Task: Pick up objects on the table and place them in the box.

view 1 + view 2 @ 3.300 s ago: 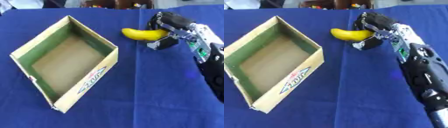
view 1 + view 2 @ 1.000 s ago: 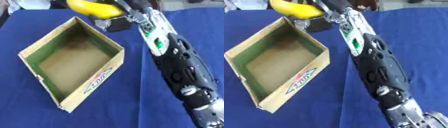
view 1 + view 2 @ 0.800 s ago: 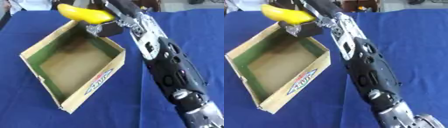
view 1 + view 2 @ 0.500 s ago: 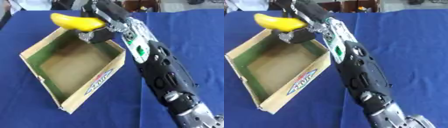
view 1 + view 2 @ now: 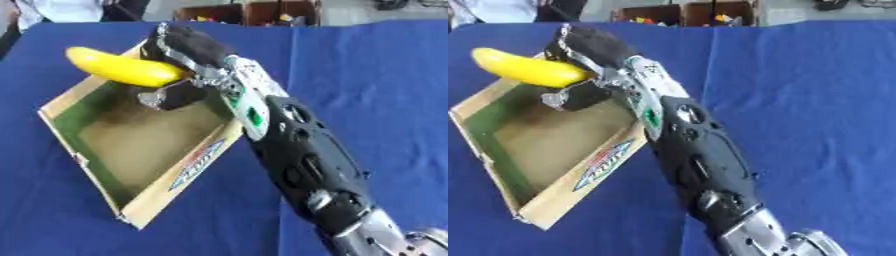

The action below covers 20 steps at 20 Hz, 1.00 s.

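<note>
Left eye view: right robot hand [image 5: 179, 50] curled round banana [image 5: 122, 68] near one end, held above box [image 5: 179, 172], over far corner. Banana looks light, soft, curved, smooth-skinned; mid-body grip safer. Left robot hand unseen.

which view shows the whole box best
The left eye view: all four walls of the box fall inside the picture, apart from the far corner hidden behind the right hand and the banana. In the right eye view the box sits hard against the left edge, its left corner barely in frame.
</note>
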Tool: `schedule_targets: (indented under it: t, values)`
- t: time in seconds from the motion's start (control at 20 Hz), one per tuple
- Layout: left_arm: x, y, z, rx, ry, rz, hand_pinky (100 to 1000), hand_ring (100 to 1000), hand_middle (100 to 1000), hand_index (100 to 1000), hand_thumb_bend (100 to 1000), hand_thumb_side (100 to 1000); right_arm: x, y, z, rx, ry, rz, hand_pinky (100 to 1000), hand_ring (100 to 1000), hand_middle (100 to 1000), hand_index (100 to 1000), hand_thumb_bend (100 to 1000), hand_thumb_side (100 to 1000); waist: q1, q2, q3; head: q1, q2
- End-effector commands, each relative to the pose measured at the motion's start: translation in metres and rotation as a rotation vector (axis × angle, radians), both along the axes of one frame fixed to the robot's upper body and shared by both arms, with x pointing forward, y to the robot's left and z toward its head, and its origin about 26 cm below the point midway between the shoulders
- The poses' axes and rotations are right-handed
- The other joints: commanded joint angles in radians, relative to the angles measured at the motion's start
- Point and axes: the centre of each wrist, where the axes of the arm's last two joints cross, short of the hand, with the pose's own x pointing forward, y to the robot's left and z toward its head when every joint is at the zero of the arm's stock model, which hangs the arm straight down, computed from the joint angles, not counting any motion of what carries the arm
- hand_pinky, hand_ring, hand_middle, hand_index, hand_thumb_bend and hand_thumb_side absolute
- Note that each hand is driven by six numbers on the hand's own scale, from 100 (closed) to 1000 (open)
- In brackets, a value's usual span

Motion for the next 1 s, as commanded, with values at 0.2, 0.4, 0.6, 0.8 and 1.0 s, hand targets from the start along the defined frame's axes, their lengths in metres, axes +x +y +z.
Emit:
schedule_targets:
  t: [0.2,0.4,0.6,0.8,1.0]
  values:
    - [-0.003,-0.001,0.009,0.021,-0.027,-0.010,699,795,837,923,100,867,-0.005,0.013,0.008,-0.065,-0.045,0.014,485,592,380,586,417,541,-0.013,-0.350,0.007,-0.004,-0.014]
    - [-0.003,-0.001,0.010,0.021,-0.029,-0.010,699,795,837,923,100,867,-0.005,0.012,0.009,-0.098,-0.066,0.001,498,616,431,625,480,556,-0.015,-0.349,0.006,-0.002,-0.014]
    - [-0.003,-0.001,0.010,0.021,-0.030,-0.010,698,795,836,923,100,866,-0.007,0.012,0.014,-0.099,-0.085,-0.002,505,636,467,656,550,569,-0.015,-0.350,0.005,-0.002,-0.013]
    - [-0.003,-0.001,0.009,0.021,-0.028,-0.009,698,795,835,923,100,865,-0.011,0.011,0.020,-0.060,-0.099,0.001,504,647,478,673,579,596,-0.014,-0.352,0.004,-0.001,-0.014]
    - [-0.004,-0.001,0.009,0.021,-0.027,-0.007,698,795,835,923,100,865,-0.015,0.007,0.029,0.005,-0.116,0.008,499,652,480,672,578,629,-0.013,-0.355,0.001,0.001,-0.014]
